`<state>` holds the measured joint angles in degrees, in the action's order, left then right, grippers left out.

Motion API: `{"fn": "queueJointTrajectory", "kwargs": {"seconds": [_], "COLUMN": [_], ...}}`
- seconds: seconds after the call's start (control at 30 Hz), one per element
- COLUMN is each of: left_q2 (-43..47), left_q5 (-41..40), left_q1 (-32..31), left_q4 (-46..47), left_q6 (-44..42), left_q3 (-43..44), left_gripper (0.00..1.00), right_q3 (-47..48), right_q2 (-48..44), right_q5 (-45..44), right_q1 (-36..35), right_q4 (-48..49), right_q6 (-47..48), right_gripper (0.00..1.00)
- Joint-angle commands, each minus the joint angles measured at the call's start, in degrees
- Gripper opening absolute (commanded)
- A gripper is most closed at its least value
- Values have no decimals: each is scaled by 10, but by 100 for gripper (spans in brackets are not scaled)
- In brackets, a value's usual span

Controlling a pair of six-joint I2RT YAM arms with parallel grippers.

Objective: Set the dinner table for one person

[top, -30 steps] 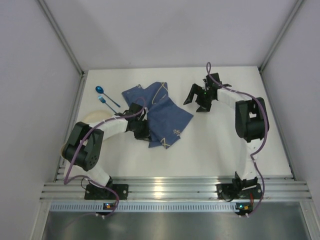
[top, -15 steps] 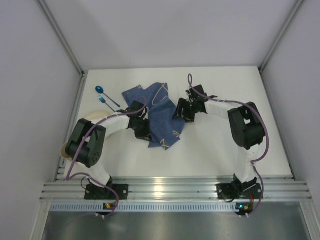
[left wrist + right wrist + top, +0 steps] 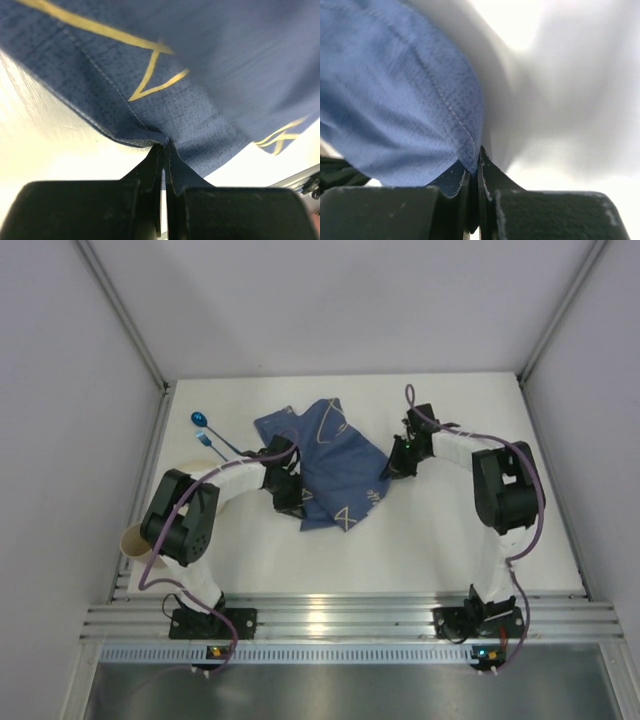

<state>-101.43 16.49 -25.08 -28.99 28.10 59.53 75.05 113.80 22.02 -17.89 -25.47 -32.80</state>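
A dark blue cloth mat (image 3: 335, 460) with cream line drawings lies rumpled on the white dinner table (image 3: 450, 540). My left gripper (image 3: 291, 502) is at the mat's near left edge. In the left wrist view the gripper (image 3: 164, 146) is shut on the hem of the mat (image 3: 210, 75). My right gripper (image 3: 394, 468) is at the mat's right edge. The right wrist view shows the gripper (image 3: 478, 156) shut on a stitched fold of the mat (image 3: 395, 100).
A blue spoon (image 3: 200, 420) and a light blue fork (image 3: 208, 440) lie at the back left of the table. A beige round dish (image 3: 134, 541) shows at the left edge, partly behind my left arm. Grey walls close in both sides.
My right gripper moved left to the mat's right edge and shut on it, then pulled right. The mat has shifted and spread to the right. My left gripper stayed shut on the mat.
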Motion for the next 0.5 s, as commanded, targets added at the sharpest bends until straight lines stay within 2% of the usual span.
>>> {"fn": "queueJointTrajectory", "kwargs": {"seconds": [0.0, 0.23, 0.47], "left_q2": [-41, -56, -30], "left_q5": [-88, -124, -146], "left_q1": [0, 1, 2], "left_q4": [-54, -76, -99], "left_q6": [-23, -26, -2], "left_q3": [23, 45, 37], "left_gripper": [0, 0, 0], "right_q3": [-4, -141, -223], "right_q2": [-45, -178, -227], "right_q5": [-51, -157, -185], "right_q1": [73, 207, 218], "right_q4": [-44, -87, -98], "right_q6": [26, 55, 58], "right_gripper": [0, 0, 0]}}
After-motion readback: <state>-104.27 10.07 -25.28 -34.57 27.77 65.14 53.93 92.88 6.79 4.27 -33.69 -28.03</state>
